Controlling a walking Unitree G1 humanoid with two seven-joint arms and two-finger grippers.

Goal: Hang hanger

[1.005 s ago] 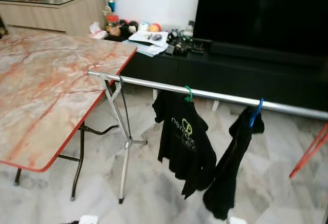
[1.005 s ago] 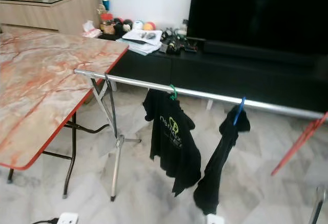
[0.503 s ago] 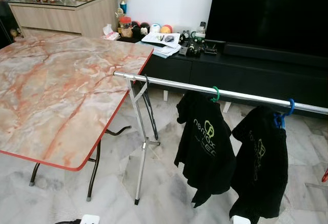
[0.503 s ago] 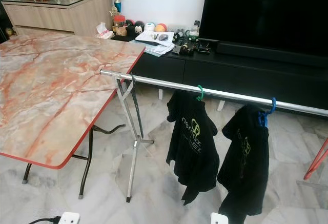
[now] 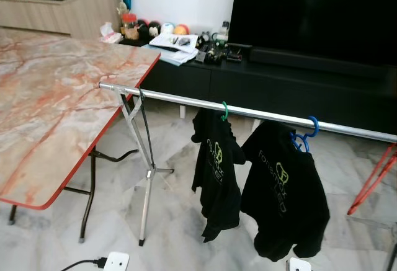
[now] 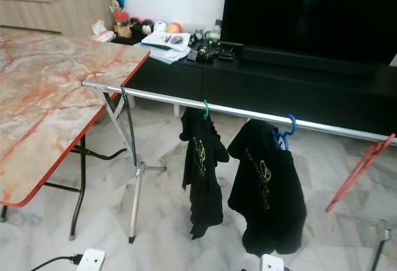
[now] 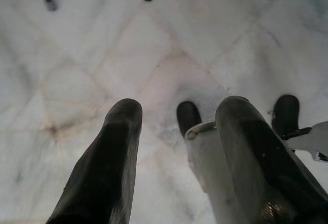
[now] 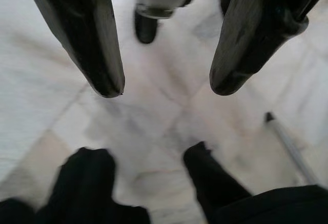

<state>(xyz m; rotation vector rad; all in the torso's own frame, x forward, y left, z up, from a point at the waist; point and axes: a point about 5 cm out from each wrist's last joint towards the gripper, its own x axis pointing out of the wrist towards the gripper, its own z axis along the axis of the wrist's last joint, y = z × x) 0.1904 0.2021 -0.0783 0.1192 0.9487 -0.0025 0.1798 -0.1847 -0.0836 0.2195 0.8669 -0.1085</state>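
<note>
Swung face-on since earlier, the shirt on the blue hanger (image 5: 304, 139) hangs from the rail (image 5: 186, 101). My left gripper (image 7: 177, 116) and right gripper (image 8: 166, 88) hang open and empty above the floor (image 7: 102, 55).

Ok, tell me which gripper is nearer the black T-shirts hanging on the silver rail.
Right, likely. The right gripper points at the black T-shirts' hems close ahead; the left gripper faces marble floor, apart from them.

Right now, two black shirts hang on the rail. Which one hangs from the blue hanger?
The shirt farther from the table; its hanger is blue. The other shirt has a green hanger.
</note>
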